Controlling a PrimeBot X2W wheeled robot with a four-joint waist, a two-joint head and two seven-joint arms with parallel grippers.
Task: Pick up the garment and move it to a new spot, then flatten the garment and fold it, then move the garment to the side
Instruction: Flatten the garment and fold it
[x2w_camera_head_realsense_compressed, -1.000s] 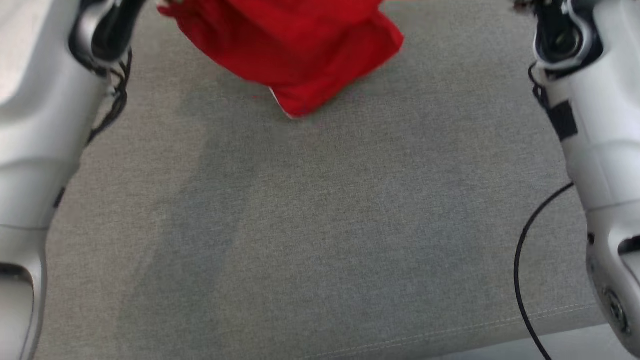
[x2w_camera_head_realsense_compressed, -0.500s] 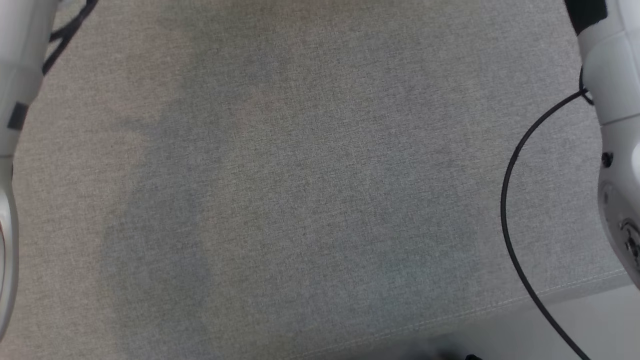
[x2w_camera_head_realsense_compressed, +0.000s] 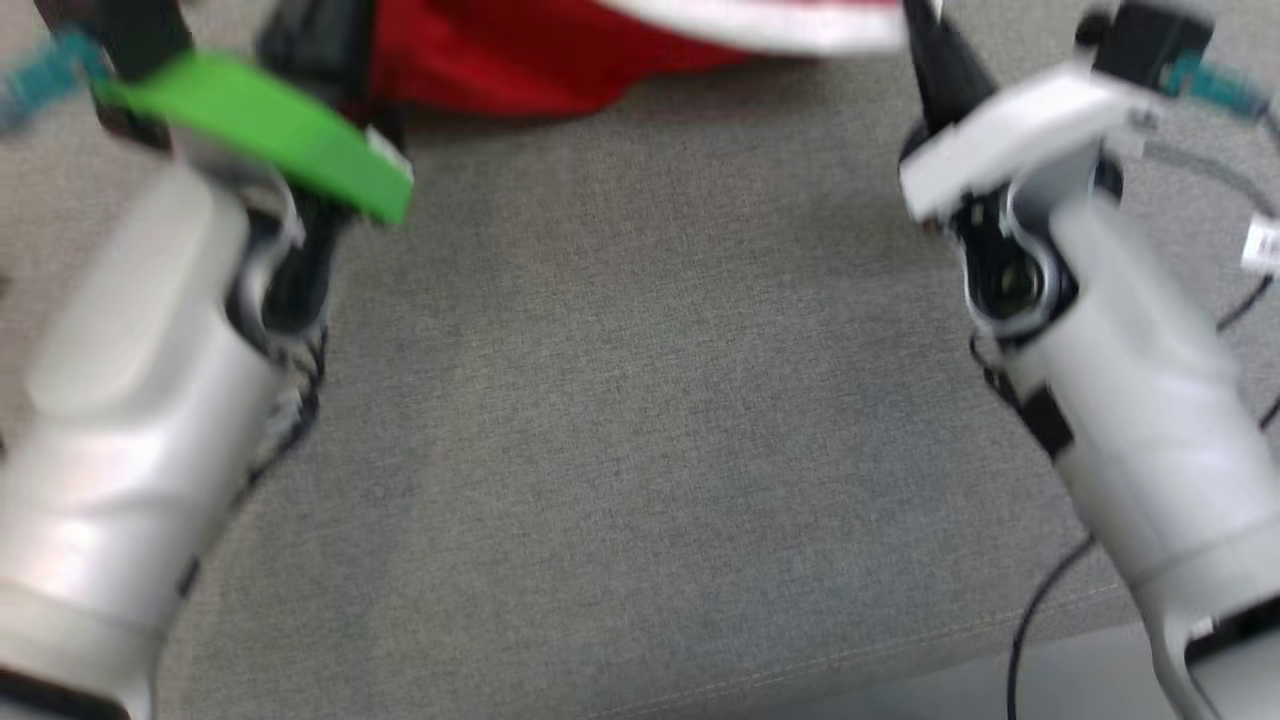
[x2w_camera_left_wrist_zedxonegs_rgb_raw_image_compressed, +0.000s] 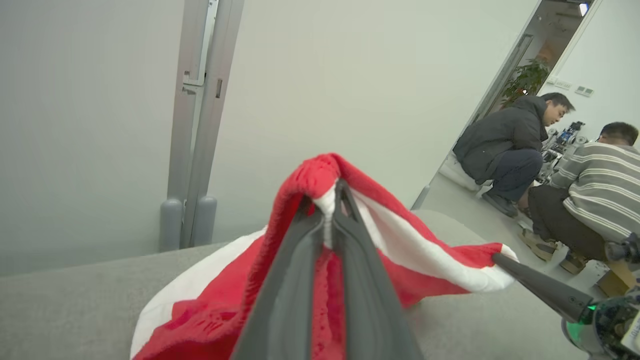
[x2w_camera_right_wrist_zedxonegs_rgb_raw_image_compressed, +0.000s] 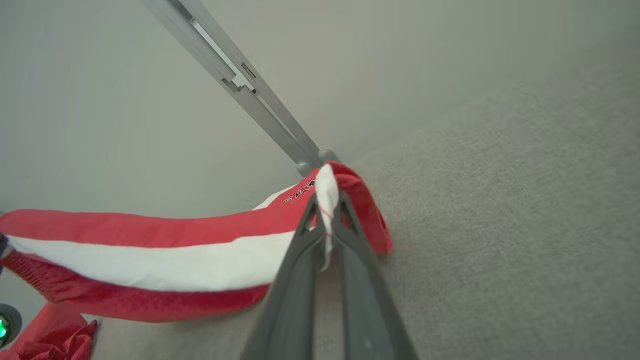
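Left wrist view: I am gripping the red-and-white garment (x2w_camera_left_wrist_zedxonegs_rgb_raw_image_compressed: 425, 255) by opposite ends, left fingers (x2w_camera_left_wrist_zedxonegs_rgb_raw_image_compressed: 352, 240) and right fingers (x2w_camera_right_wrist_zedxonegs_rgb_raw_image_compressed: 300, 265) both clamped tight, and it is hanging stretched over the grey cushion (x2w_camera_left_wrist_zedxonegs_rgb_raw_image_compressed: 75, 310), seemingly for flattening.

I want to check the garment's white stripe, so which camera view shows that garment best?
The right wrist view: the red garment hangs stretched out sideways, its white stripe sharp. The left wrist view shows it bunched, partly behind the fingers. The head view shows a blurred strip at its top edge.
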